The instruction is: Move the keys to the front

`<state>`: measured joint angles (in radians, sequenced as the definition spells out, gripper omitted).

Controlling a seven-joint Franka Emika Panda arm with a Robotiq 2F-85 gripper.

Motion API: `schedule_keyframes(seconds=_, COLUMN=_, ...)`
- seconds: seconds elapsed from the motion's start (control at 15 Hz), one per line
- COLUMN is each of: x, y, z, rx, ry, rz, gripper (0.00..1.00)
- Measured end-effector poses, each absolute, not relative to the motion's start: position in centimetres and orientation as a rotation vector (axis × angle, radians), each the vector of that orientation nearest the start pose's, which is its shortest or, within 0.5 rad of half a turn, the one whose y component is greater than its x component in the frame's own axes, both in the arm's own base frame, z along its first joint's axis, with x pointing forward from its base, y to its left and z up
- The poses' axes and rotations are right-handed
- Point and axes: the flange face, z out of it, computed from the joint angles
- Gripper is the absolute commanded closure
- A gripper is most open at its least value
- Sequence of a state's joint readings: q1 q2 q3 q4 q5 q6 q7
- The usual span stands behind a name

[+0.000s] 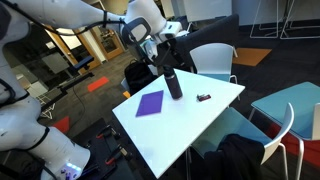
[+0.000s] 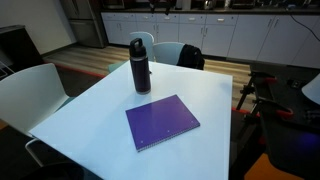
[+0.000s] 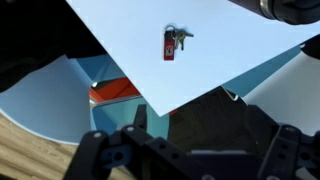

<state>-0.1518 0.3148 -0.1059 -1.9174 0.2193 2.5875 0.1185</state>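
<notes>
In an ext. view: keys [image 1: 203, 97] lie flat on the white worktop [image 1: 190, 125], near the black bottle [image 1: 173, 83] but not touching. Count: 1 key bunch, 1 bottle, 1 purple sheet [image 1: 150, 103].

In an ext. view: 1 bottle [image 2: 140, 65], 1 sheet [image 2: 162, 122]; keys not seen here.

Wrist view: keys [image 3: 173, 42] sit near the worktop edge, well apart from the jaws, which stand wide w/ nothing between. Approach step, I'd say: centre over the bunch, drop straight, pinch across its narrow side, stay clear of the bottle.
</notes>
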Motion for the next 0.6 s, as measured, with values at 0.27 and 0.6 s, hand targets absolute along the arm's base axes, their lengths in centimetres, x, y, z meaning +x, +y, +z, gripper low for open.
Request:
schedule_keyframes(seconds=0.27, x=67.4, y=-16.6, z=27.8, rx=-2.878, ry=0.800, rz=-0.406, gripper=0.00)
schedule_keyframes(seconds=0.6, x=70.3, y=-16.6, z=18.1, rx=-2.957, ry=0.757, rz=-0.314, gripper=0.00)
